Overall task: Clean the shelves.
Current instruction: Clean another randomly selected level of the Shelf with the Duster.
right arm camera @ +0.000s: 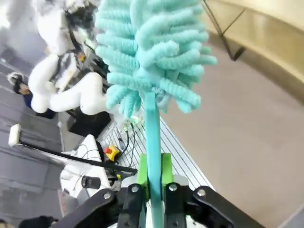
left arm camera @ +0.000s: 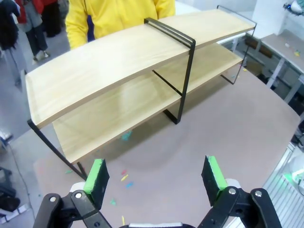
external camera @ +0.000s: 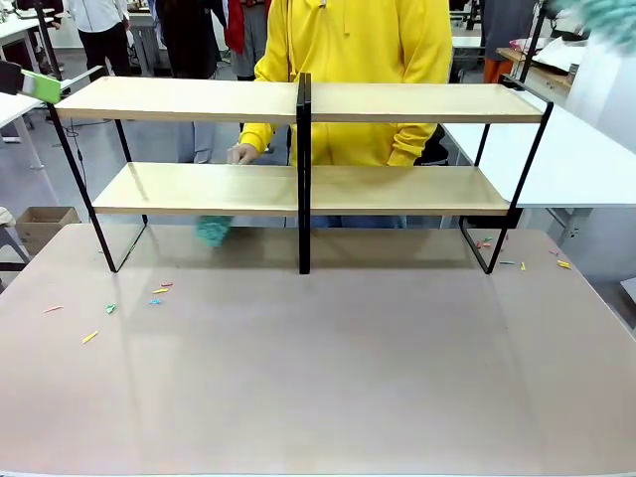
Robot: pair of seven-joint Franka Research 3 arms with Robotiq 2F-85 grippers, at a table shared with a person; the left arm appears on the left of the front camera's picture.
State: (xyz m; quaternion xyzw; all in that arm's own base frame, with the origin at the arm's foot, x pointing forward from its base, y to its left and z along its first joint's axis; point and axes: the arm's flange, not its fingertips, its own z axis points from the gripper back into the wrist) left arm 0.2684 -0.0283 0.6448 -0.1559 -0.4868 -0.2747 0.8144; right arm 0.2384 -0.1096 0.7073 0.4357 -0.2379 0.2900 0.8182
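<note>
Clamped tight on a teal duster's handle, my right gripper holds the duster upright along my fingers, its fluffy chenille head fanned out above the green pads. From that wrist, the shelves lie off at the upper right corner, well apart from the duster head, with bare beige tabletop between. In the front view a blurred bit of the teal head shows at the top right corner, beyond and above the rack's right end. The rack stands across the far half of the tabletop, two long light wooden boards on a thin black frame with a central black upright. A person in a yellow hoodie stands behind it, one hand at the back edge of the lower board. My left gripper hangs with its jaws spread wide and nothing between them, looking down at the left end of the rack, which lies ahead of it and apart. A small teal clump sits under the lower board, left of centre. Tiny coloured scraps dot the tabletop near the front left, and a few more scraps lie by the right foot of the frame
</note>
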